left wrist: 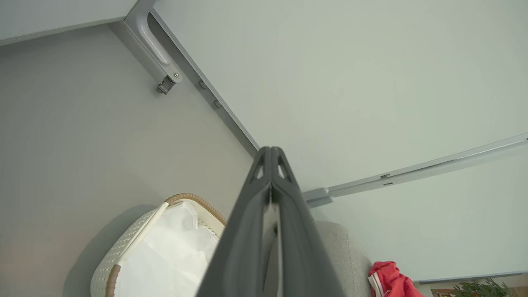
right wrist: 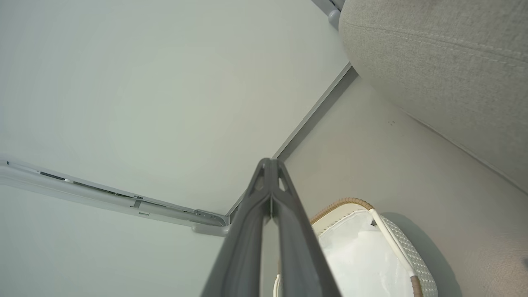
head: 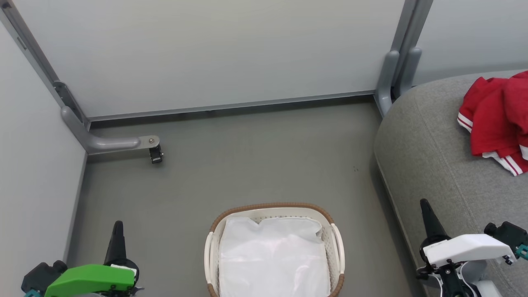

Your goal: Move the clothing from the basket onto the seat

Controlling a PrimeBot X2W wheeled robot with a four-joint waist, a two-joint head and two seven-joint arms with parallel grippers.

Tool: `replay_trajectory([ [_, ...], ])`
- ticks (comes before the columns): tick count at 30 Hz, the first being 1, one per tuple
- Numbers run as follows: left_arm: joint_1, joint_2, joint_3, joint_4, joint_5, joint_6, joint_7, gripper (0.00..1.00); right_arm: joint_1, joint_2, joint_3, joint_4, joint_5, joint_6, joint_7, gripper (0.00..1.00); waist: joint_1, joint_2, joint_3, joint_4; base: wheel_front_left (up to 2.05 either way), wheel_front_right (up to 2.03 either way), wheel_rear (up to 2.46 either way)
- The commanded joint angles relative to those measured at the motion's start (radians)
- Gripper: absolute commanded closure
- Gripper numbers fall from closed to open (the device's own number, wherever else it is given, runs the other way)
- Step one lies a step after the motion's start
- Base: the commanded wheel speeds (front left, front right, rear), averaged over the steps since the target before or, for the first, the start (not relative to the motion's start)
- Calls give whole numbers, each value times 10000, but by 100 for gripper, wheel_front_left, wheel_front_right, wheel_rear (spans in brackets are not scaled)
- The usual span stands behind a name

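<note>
Left hand (left wrist: 271,165), green wrist housing, low at left in the head view: two long dark fingers pressed flat together, nothing between them; held clear of the work, pointing over bare floor (head: 247,156) toward the corner. Right hand (right wrist: 270,165), white wrist housing, low at right, close by the front edge of the seat (head: 429,156) as seen from the head: fingers likewise closed tip to tip, empty; judged a rest pose rather than a grasp approach. Between the two hands, on the floor: basket (head: 272,205), oval, white perforated plastic, brown woven rim, white side handles; set centrally, probably for equal reach by either arm. Inside: plain white liner sheet (head: 272,255), crumpled, covering the bottom; no red fabric visible on it or along the walls, anything beneath the sheet hidden. Right of the basket, apart from it: the seat, large grey upholstered cushion, rounded corner, seam line. On its top, far right, partly cut by the frame edge: clothing (head: 495,115), thin red fabric in a loose heap, white panels, red-and-white striped trim; heaped, not folded, reaching up to the cushion's far edge. Judged: transfer complete or nearly so. Beyond: pale partition panels (head: 206,53) on grey frames, one bracket foot with castor (head: 156,155) at left. Markings: no brand, label or lettering legible anywhere.
</note>
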State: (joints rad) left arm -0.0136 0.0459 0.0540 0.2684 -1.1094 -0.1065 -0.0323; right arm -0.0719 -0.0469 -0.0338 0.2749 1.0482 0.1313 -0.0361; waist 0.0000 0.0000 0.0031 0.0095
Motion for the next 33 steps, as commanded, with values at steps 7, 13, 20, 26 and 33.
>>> replay_trajectory([
  [7, -391, 47, 122, -123, -799, -88, 235, 100, -241, -80, -151, -156, 916, -4, 222, 100, 0, 0, 0, -10, 0, 0, 0],
  [13, -486, 50, 191, -144, -1340, -105, 396, 100, -268, -83, -230, -182, 1510, -5, 384, 100, 0, 0, 0, -19, 0, 0, 0],
  [20, -560, 53, 264, -162, -1932, -136, 561, 100, -289, -85, -322, -207, 2178, -6, 558, 100, 0, 0, 0, -29, 0, 0, 0],
  [26, -645, 57, 319, -179, -2421, -161, 710, 100, -291, -88, -395, -230, 2726, -6, 717, 100, 0, 0, 0, -37, 0, 0, 0],
  [33, -731, 59, 371, -200, -2928, -178, 854, 100, -312, -90, -467, -249, 3298, -7, 863, 100, 0, 0, 0, -47, 0, 0, 0],
])
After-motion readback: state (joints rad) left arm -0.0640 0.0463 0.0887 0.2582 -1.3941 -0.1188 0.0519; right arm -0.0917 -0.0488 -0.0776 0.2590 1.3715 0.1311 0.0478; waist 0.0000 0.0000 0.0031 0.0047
